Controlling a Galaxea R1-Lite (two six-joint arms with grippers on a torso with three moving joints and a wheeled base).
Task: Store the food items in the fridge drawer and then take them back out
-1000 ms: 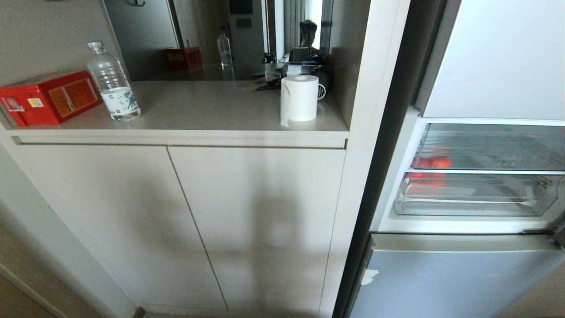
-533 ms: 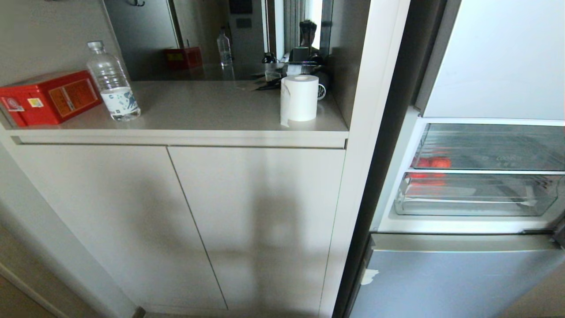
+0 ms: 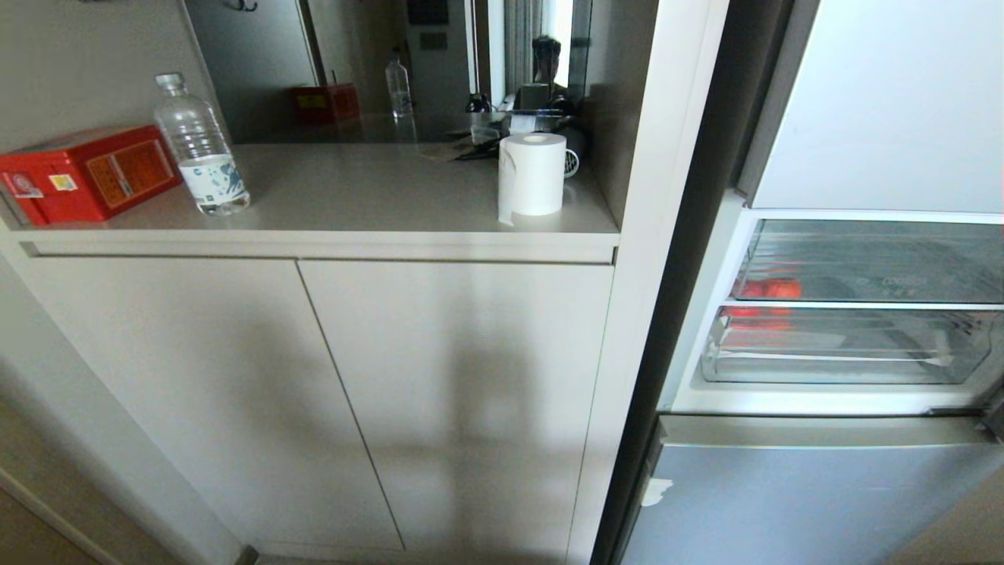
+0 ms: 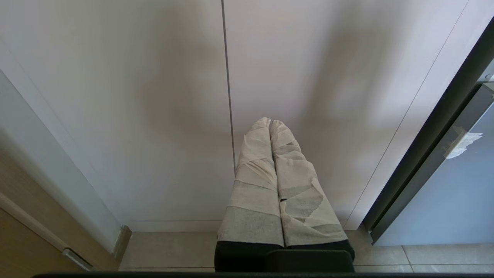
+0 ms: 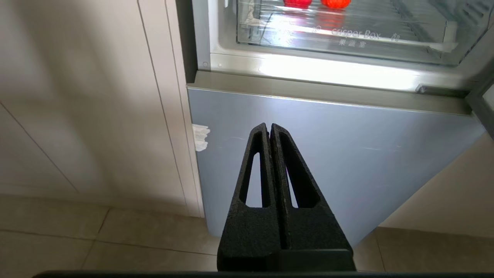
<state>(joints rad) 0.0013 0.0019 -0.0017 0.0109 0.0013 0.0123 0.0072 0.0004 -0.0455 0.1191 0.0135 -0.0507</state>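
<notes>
1. Your right end effector [image 5: 270, 127] is closed and empty, low before the blue fridge door [image 5: 347, 154].
2. The food items [image 5: 316, 3] sit in the fridge drawer [image 5: 347, 34], well above it.
3. Your left end effector [image 4: 270, 122] is closed too, facing the cabinet [image 4: 154, 96].

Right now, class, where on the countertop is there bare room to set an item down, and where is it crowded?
The countertop has a wide free patch between the water bottle and the paper roll. It is crowded at the left end, where the red box sits close beside the bottle, and behind the roll, where dark clutter is gathered.
</notes>
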